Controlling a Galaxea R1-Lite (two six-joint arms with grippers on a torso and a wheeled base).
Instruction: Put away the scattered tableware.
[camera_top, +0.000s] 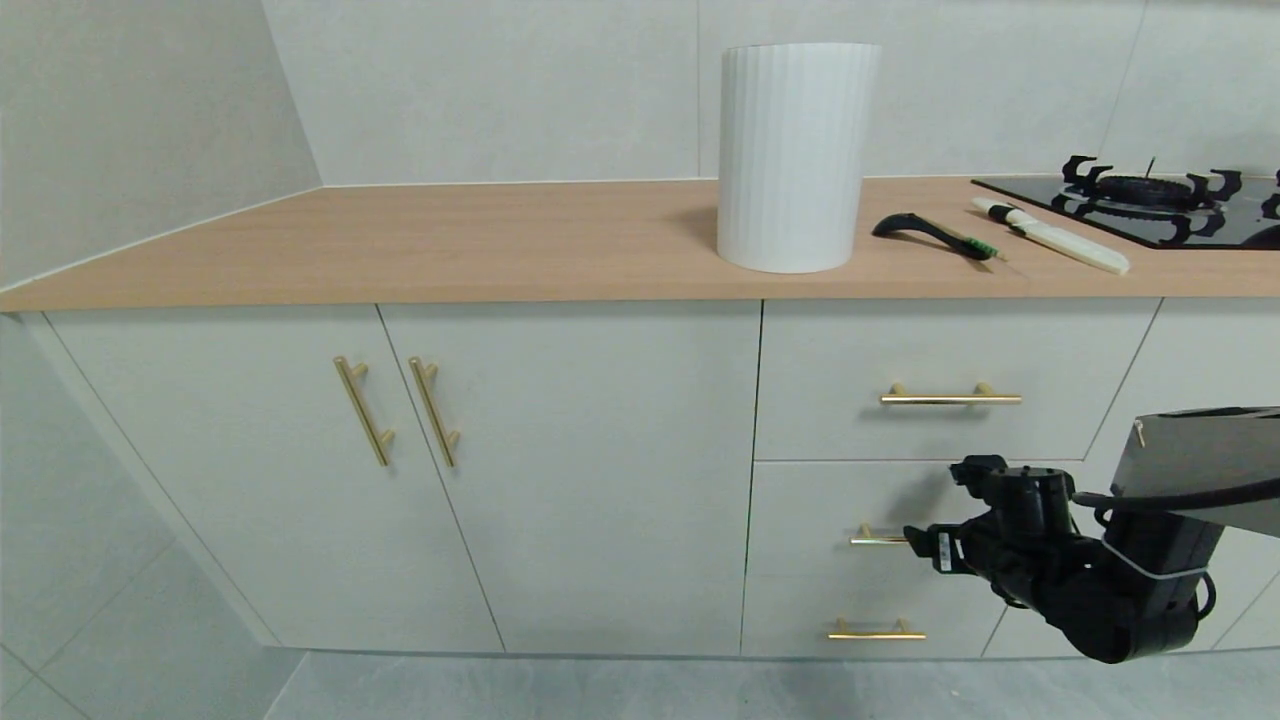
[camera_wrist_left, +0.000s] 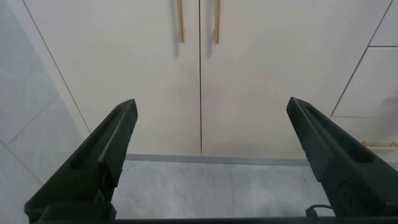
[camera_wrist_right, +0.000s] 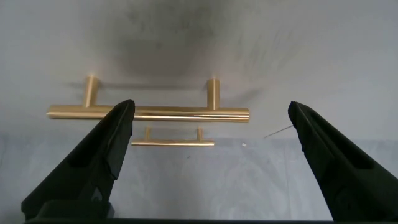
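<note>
My right end effector (camera_wrist_right: 210, 109), released wide, faces slim brass bar drawer handle (camera_wrist_right: 168, 112) at frame centre. Likely stiff, slick; grip mid-bar btwn posts.

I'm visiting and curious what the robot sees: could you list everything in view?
canister: 1, white, on the countertop
utensil: 1, black, right of the canister
knife: 1, white, beside the hob
hob: 1, black, countertop's right end
countertop: 1, wood-brown, over the cabinets
door handles: 2, gold, left cabinets
drawer handles: 3, gold, stacked at right
right gripper: 1, black, open, at the middle drawer handle
left gripper: 1, black, open, facing the door handles
</note>
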